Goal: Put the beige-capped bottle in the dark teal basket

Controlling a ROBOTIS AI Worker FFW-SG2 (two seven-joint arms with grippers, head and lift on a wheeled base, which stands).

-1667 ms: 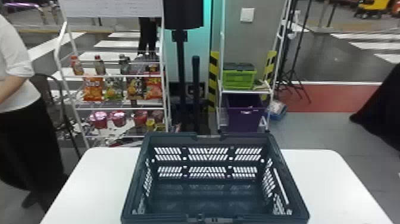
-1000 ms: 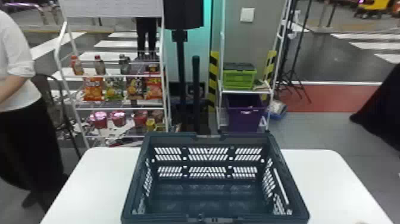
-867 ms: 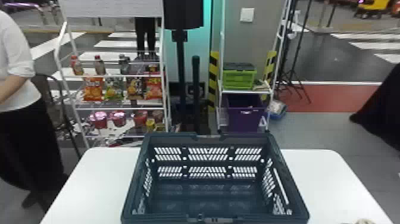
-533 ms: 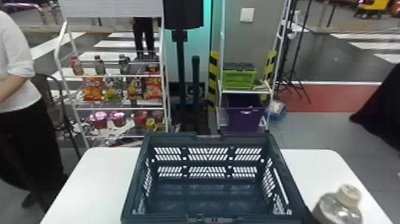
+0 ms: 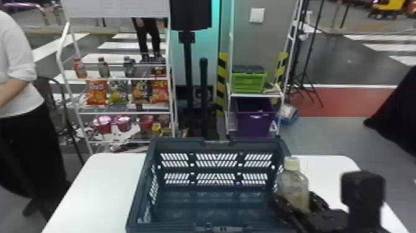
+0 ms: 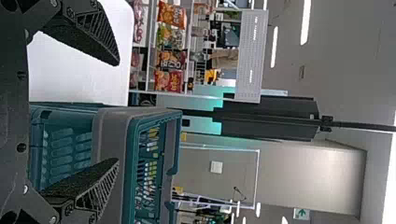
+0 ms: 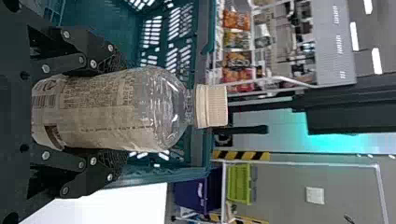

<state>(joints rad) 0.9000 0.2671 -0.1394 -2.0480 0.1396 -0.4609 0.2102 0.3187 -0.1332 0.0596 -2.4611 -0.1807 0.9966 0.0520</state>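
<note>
1. One beige-capped bottle [image 5: 294,189] is held roughly upright by the right gripper [image 7: 122,112], cap [image 7: 211,106] up, at the basket's right wall; whether it is already inside the rim line cannot be told for sure.
2. Right gripper: fingers closed in on both sides of the labelled body, parted only by the bottle's width; shoulder and cap left free.
3. Left gripper [image 6: 116,112]: fingers spread wide, nothing held, near the basket's left side.
4. Dark teal basket [image 5: 179,141]: set on the white table [image 5: 93,186], open side up, no item seen on its floor.
5. Step, as judged: bottle being carried in; release still to be done. More travel to the left is probably needed, then lowering.
6. Main risk: the bottle's base or the gripper could be caught on the right rim if the crossing is made too low; the basket could be pushed left or the bottle twisted in the grip.
7. If let go too soon, the bottle could be tipped off the rim onto the table's right side.
8. If dropped from high up, the smooth round body would likely be toppled and rolled across the basket floor.
</note>
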